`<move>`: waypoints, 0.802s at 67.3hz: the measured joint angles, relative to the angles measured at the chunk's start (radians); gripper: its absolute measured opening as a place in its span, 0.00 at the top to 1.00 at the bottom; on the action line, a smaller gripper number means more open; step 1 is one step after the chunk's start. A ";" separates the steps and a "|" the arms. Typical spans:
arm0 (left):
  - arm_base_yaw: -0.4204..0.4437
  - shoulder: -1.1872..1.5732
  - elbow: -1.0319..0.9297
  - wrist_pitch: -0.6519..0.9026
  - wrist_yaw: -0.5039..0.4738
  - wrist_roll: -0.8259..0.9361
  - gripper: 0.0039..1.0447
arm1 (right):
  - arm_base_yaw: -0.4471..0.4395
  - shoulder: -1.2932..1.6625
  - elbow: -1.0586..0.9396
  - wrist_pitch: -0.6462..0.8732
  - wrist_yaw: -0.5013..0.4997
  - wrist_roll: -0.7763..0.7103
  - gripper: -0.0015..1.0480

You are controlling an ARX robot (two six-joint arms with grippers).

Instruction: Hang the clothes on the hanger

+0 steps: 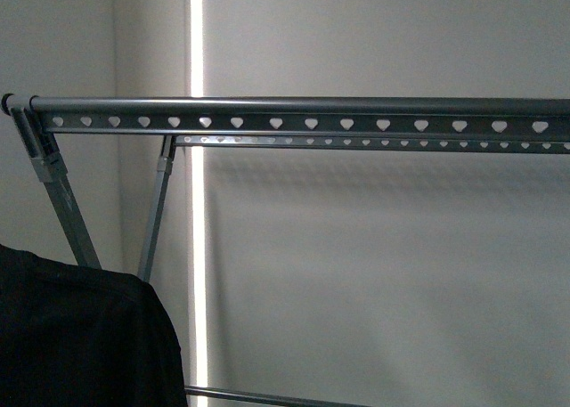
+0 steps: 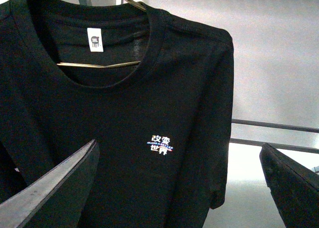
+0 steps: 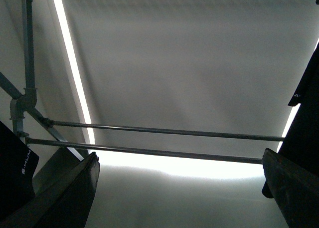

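The black T-shirt (image 2: pixel 149 103) hangs on a thin metal clothes hanger (image 2: pixel 99 64) whose bar shows inside the collar; white Chinese characters (image 2: pixel 162 144) sit on its chest. In the front view part of the shirt (image 1: pixel 80 336) fills the lower left corner. The grey drying rack (image 1: pixel 294 120), with its rail of heart-shaped holes, spans the front view. My left gripper (image 2: pixel 179 188) is open, in front of the shirt and apart from it. My right gripper (image 3: pixel 179 188) is open and empty, facing the rack's lower bars (image 3: pixel 164 138).
Slanted rack legs (image 1: pixel 67 202) stand at the left. A bright vertical light strip (image 1: pixel 197 202) runs down the grey wall behind. Black cloth (image 3: pixel 304 118) hangs at one edge of the right wrist view, and black cloth with small white text (image 3: pixel 15 163) at the other.
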 joint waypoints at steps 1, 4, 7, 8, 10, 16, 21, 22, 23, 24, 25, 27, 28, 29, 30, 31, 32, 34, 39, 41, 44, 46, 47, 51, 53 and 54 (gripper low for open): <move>0.000 0.000 0.000 0.000 0.000 0.000 0.06 | 0.000 0.000 0.000 0.000 0.000 0.000 0.07; 0.000 0.000 0.000 0.000 0.000 0.000 0.06 | 0.000 0.000 0.000 0.000 0.000 0.000 0.07; 0.000 0.000 0.000 0.000 0.000 0.000 0.06 | 0.000 0.000 0.000 0.000 0.000 0.000 0.07; 0.000 0.000 0.000 0.000 0.000 0.000 0.06 | 0.000 0.000 0.000 0.000 0.000 0.000 0.07; 0.000 0.000 0.000 0.000 0.000 0.000 0.06 | 0.000 0.000 0.000 0.000 0.000 0.000 0.07; 0.000 0.000 0.000 0.000 0.000 0.000 0.06 | 0.000 0.000 0.000 0.000 0.000 0.000 0.07; 0.000 0.000 0.000 0.000 0.000 0.000 0.06 | 0.000 0.000 0.000 0.000 0.000 0.000 0.07; 0.000 0.000 0.000 0.000 0.000 0.000 0.06 | 0.000 0.000 0.000 0.000 0.000 0.000 0.07; 0.000 0.000 0.000 0.000 0.000 0.000 0.06 | 0.000 0.000 0.000 0.000 0.000 0.000 0.07; 0.000 0.000 0.000 0.000 0.000 0.000 0.06 | 0.000 0.000 0.000 0.000 0.000 0.000 0.07; 0.000 0.000 0.000 0.000 0.000 0.000 0.06 | 0.000 0.000 0.000 0.000 0.000 0.000 0.07; 0.000 0.000 0.000 0.000 0.000 0.000 0.06 | 0.000 0.000 0.000 0.000 0.000 0.000 0.07; 0.000 0.000 0.000 0.000 0.000 0.000 0.06 | 0.000 0.000 0.000 0.000 0.000 0.000 0.07; 0.000 0.000 0.000 0.000 0.000 0.000 0.06 | 0.000 0.000 0.000 0.000 0.000 0.000 0.07; 0.004 0.002 0.000 0.001 0.017 -0.003 0.06 | 0.000 0.000 0.000 0.000 0.000 0.000 0.07; 0.022 0.009 0.000 0.009 0.079 -0.005 0.06 | 0.000 0.000 0.000 0.000 0.000 0.000 0.07; 0.033 0.013 0.000 0.014 0.120 -0.009 0.06 | 0.000 0.000 0.000 0.000 0.000 0.000 0.07; 0.071 0.036 0.001 0.027 0.272 -0.011 0.06 | 0.000 0.000 0.000 0.000 0.000 0.000 0.07; 0.069 0.072 0.002 0.051 0.378 -0.012 0.06 | 0.000 0.000 0.000 0.000 -0.002 0.000 0.07; 0.051 0.094 0.003 0.069 0.383 -0.012 0.06 | 0.000 0.000 0.000 0.000 -0.001 0.000 0.07; 0.023 0.134 0.008 0.100 0.350 -0.012 0.06 | 0.000 0.000 0.000 0.000 -0.002 0.000 0.07; -0.001 0.171 0.017 0.127 0.309 -0.012 0.06 | 0.000 0.000 0.000 0.000 0.000 0.000 0.07; -0.009 0.184 0.021 0.137 0.302 -0.012 0.06 | 0.000 0.000 0.000 0.000 0.000 0.000 0.07; -0.070 0.288 0.056 0.214 0.172 -0.008 0.06 | 0.000 0.000 0.000 0.000 0.000 0.000 0.07; -0.103 0.354 0.083 0.257 0.107 -0.008 0.06 | 0.000 0.000 0.000 0.000 0.000 0.000 0.07; -0.125 0.406 0.106 0.285 0.068 -0.010 0.06 | 0.000 0.000 0.000 0.000 0.000 0.000 0.07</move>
